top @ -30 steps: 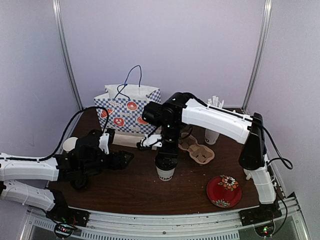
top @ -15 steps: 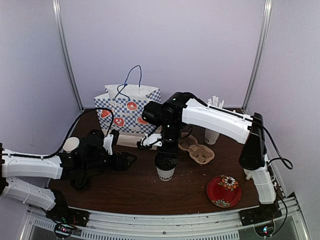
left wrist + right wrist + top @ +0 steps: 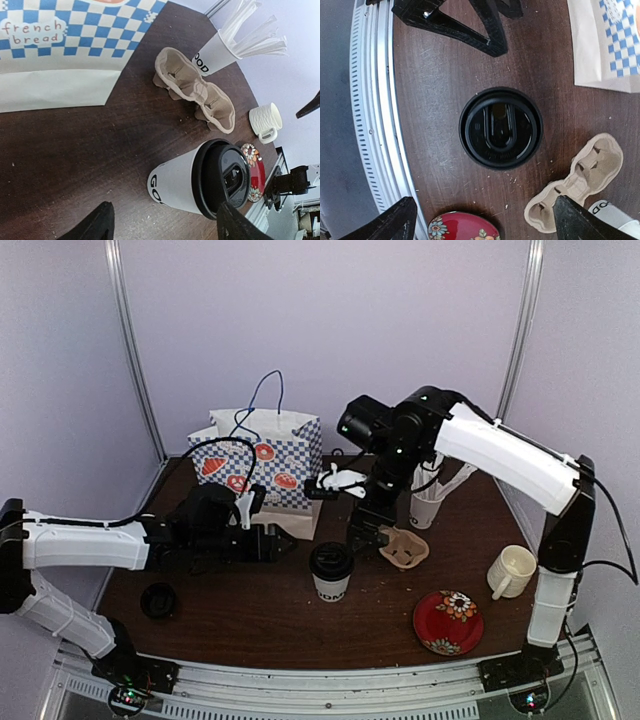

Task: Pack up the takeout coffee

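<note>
White paper cup (image 3: 172, 182) with black lid (image 3: 222, 177), letters "GO" showing (rest seems turned away), checked bag (image 3: 60, 30) reads "french bread", left gripper (image 3: 165, 220) and right gripper (image 3: 482, 207) spread wide, holding nothing.

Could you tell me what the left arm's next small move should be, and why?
Probably ease the left gripper forward until its open jaws straddle the lidded cup: the cup stands free just ahead, and the right gripper hangs open above it.

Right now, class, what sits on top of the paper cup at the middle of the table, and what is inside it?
A black lid closes the cup. Nothing rests on the lid. The lid hides whatever is inside.
</note>
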Motion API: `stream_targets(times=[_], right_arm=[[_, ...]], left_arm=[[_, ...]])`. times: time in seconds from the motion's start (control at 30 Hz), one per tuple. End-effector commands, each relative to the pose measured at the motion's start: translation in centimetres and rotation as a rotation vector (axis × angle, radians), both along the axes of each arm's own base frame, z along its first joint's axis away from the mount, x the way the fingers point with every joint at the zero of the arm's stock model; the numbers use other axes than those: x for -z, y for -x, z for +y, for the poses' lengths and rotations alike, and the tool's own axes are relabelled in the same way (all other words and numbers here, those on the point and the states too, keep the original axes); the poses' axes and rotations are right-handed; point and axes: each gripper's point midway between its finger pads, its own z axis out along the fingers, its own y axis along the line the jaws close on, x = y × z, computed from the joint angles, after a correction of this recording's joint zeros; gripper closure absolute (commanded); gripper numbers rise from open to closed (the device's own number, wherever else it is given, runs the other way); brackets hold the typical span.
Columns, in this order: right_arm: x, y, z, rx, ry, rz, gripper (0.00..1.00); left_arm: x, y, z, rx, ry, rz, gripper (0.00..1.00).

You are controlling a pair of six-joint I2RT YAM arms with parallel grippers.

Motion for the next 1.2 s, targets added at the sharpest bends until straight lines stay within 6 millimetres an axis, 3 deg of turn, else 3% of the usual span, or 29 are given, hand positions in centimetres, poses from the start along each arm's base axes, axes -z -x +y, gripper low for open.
stream_targets(times=[0.0, 0.1, 0.23, 0.27, 0.5, 0.9, 1.17], right_arm=[[-0.9, -1.0, -1.7, 0.147, -0.172, 0.131, 0.01], [0.3, -2.7, -2.8, 0.29, -0.288, 0.233, 0.15], [2.1, -3.5, -3.5, 0.406, -0.344, 0.377, 0.56], [2.7, -3.5, -3.5, 0.418, -0.344, 0.401, 0.59], [5.3, -4.1, -2.7, 0.479, -0.318, 0.49, 0.61], [6.5, -4.0, -1.9, 0.481, -0.304, 0.567, 0.63], [7.5, -4.1, -1.5, 0.487, -0.291, 0.607, 0.62]], left_arm=[[-0.2, 0.5, -2.4, 0.051, 0.06, 0.102, 0.3], [0.1, 0.4, -3.2, 0.061, 0.084, 0.135, 0.36], [0.5, 0.4, -3.6, 0.065, 0.095, 0.147, 0.42], [0.4, 0.4, -3.7, 0.069, 0.101, 0.146, 0.43], [0.4, 0.1, -4.4, 0.078, 0.116, 0.157, 0.47], [0.7, -0.3, -5.7, 0.103, 0.115, 0.173, 0.5], [2.0, -0.3, -5.7, 0.102, 0.093, 0.198, 0.51]])
